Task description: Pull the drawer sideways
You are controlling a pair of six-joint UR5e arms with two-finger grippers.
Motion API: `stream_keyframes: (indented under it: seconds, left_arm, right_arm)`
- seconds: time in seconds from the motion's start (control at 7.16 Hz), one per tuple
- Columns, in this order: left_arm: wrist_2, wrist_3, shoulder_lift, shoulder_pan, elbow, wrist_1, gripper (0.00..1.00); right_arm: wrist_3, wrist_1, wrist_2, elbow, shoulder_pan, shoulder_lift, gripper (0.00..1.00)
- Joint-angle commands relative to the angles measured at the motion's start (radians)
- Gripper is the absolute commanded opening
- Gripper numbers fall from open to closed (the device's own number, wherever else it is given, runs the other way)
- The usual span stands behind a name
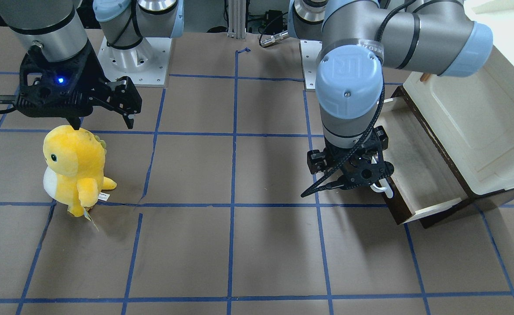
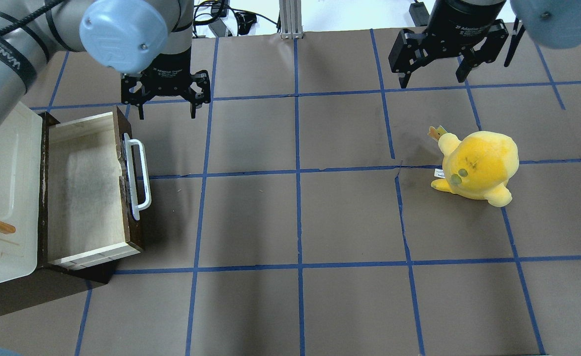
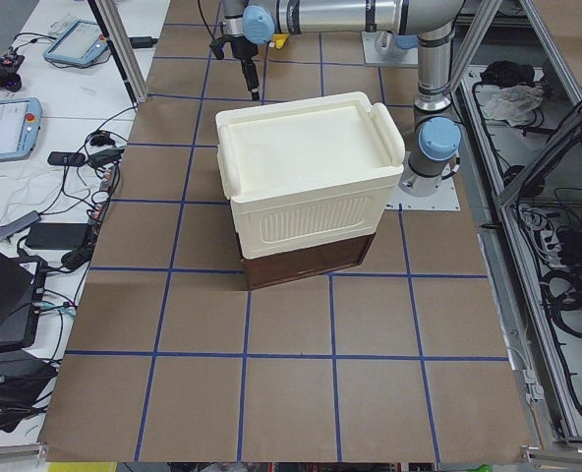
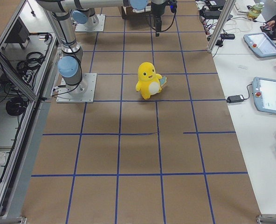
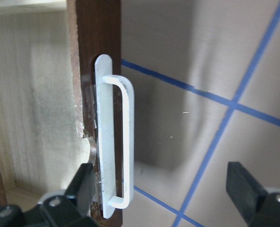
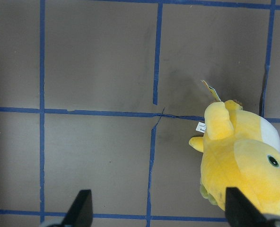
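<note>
Over the drawer (image 2: 85,188) handle (image 5: 105,142), the left pincer (image 2: 167,111) hangs spread wide; it should straddle mid-handle, clench firmly, then pull straight sideways.

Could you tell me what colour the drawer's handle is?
The handle is white, clearest in the left wrist view.

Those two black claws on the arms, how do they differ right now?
The left gripper hangs at the open drawer, its fingers well above the white handle, not closed on it. The right gripper hangs over bare table beside the yellow plush toy. The left gripper seems lower, though still well above the handle, while the right gripper sits well above the toy's head. Both are black, point down, are open and hold nothing.
</note>
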Motion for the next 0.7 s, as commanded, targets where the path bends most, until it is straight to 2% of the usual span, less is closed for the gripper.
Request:
stream_keyframes:
  seconds: [0.0,0.14,0.28,0.56]
  left_arm:
    - [-0.201,0.107,0.028,0.011,0.07,0.002,1.0]
    - [-0.209,0.14,0.042,0.033,0.078,-0.001,1.0]
    - [-0.257,0.232,0.08,0.066,0.078,-0.007,1.0]
    - [-0.271,0.243,0.138,0.127,0.05,-0.029,1.0]
  right_arm:
    - [0.001,0.0,-0.001,0.0,0.0,0.0,1.0]
    - [0.001,0.0,-0.001,0.0,0.0,0.0,1.0]
    - [0.001,0.0,-0.001,0.0,0.0,0.0,1.0]
    - [0.001,0.0,-0.001,0.0,0.0,0.0,1.0]
